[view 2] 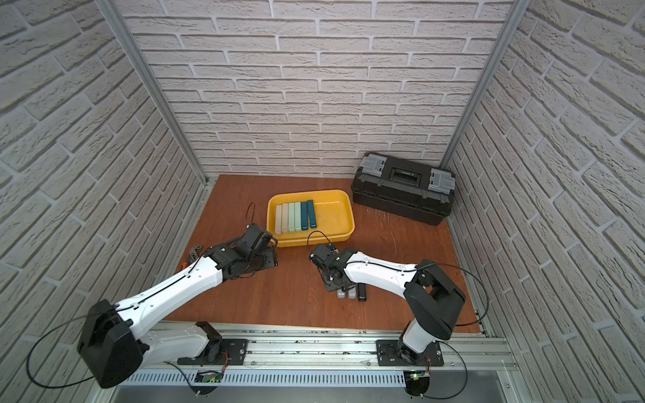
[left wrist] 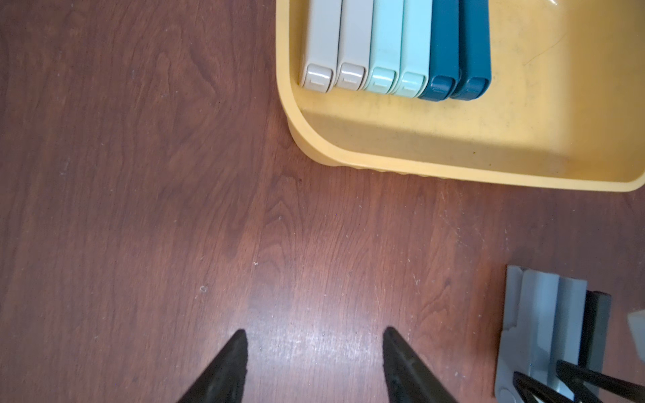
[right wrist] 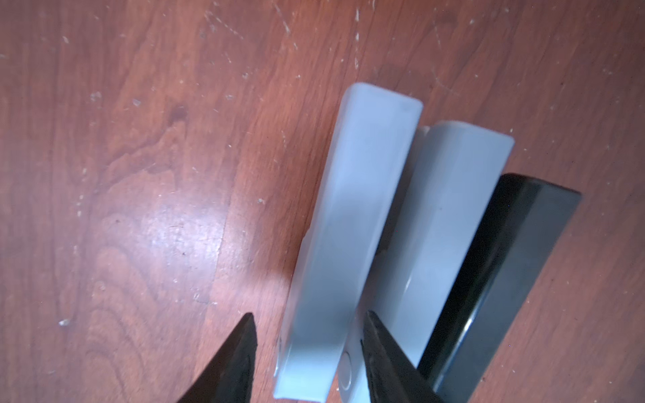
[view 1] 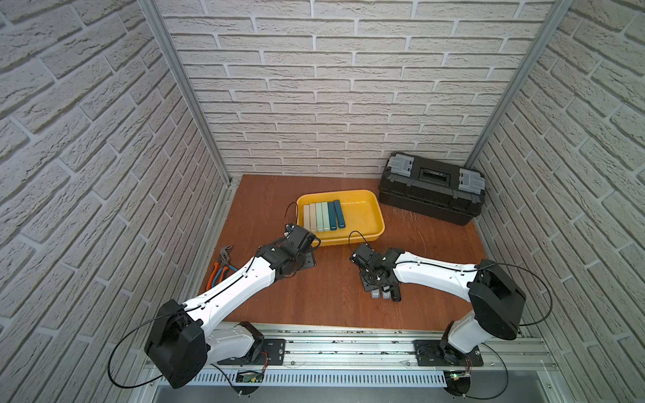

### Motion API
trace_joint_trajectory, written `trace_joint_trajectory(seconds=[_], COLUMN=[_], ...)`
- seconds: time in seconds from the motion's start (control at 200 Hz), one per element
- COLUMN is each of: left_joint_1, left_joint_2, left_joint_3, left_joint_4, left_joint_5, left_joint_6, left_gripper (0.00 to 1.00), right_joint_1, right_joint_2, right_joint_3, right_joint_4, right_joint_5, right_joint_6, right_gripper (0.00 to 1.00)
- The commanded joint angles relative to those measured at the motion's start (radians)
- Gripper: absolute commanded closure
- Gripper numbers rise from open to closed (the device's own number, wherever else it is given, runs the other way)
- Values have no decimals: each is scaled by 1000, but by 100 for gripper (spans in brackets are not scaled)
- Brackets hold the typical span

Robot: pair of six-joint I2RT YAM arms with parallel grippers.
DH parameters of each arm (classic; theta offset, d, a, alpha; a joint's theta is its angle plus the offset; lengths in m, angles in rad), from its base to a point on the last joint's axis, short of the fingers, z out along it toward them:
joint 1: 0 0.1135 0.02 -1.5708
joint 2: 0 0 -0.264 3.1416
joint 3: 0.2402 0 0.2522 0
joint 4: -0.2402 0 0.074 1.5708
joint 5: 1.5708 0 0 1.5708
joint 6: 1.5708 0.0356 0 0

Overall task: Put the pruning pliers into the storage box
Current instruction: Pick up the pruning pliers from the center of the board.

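right pincer [right wrist: 309,314], half-wide, straddles one grey pruning plier [right wrist: 349,209] on the table [right wrist: 139,174] near the yellow storage box [left wrist: 419,139], gripping nothing yet. best to close squarely on that bar alone, clear of its grey neighbour [right wrist: 450,216], then lift over the rim beside the six bars [view 1: 324,216] inside.

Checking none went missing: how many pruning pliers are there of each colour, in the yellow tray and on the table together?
Beige pliers: 2
Mint green pliers: 2
Teal pliers: 2
Grey pliers: 2
Black pliers: 1
Total: 9
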Motion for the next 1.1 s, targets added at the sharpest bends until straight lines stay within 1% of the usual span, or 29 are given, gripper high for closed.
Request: trace_joint_trajectory(seconds=[0.0, 0.52, 1.095], left_joint_1=[7, 9, 15], left_joint_2=[-9, -28, -18], left_joint_3=[-9, -3, 21], left_joint_4=[-7, -31, -42], left_joint_5=[-16, -27, -33], left_joint_6=[-11, -13, -6], left_gripper=[38, 38, 38], right_joint_1=[6, -7, -51], right_joint_2=[9, 97, 230], right_joint_3=[13, 49, 145], right_joint_4=[14, 24, 82], right_joint_5=[15, 10, -4], right_joint_6=[22, 47, -19], right_gripper=[49, 49, 49])
